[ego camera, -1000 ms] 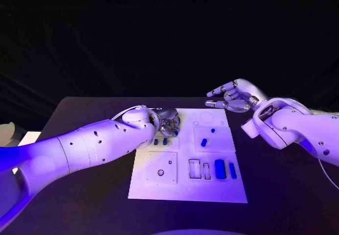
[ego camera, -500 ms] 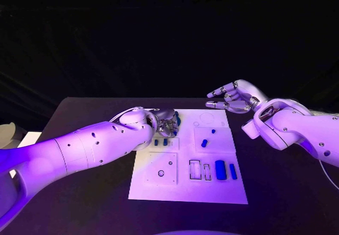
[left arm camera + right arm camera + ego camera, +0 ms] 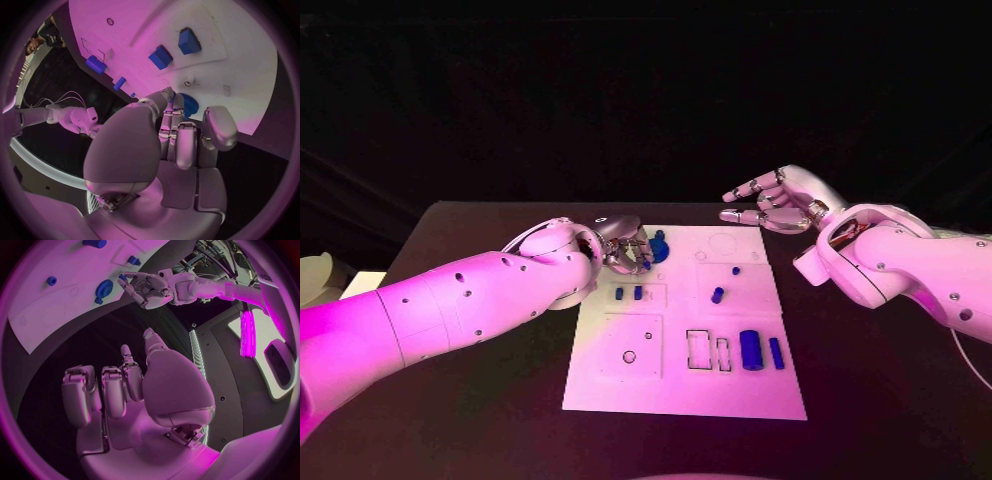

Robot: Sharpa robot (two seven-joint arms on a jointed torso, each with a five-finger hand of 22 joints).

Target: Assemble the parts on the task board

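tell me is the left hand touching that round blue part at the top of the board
Cannot tell. In the left wrist view the left hand has its fingertips right at the round blue part, but they cover the spot where contact would be.

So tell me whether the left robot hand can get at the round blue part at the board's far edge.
Probably yes: the left robot hand hovers right beside the round blue part, with nothing between them.
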